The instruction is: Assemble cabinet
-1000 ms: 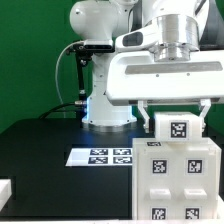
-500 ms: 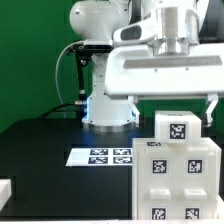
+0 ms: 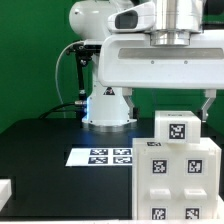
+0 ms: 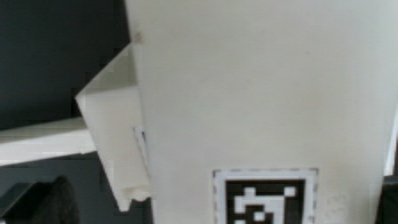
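Note:
The white cabinet [image 3: 178, 168] stands on the black table at the exterior view's lower right, with several black-and-white tags on its front and a smaller box part with one tag [image 3: 180, 129] on top. My gripper [image 3: 168, 103] hangs just above the top box, jaws spread wide and empty; one fingertip [image 3: 209, 106] shows at the right, clear of the box. In the wrist view the white top box fills most of the picture, with one tag [image 4: 267, 198] on it. The knob is not in view.
The marker board [image 3: 100, 156] lies on the table to the exterior view's left of the cabinet. A white part [image 3: 5, 189] pokes in at the lower left edge. The robot's base [image 3: 108, 108] stands behind, against a green backdrop.
My gripper has stayed at about the same height over the cabinet's top box. The cabinet has not moved.

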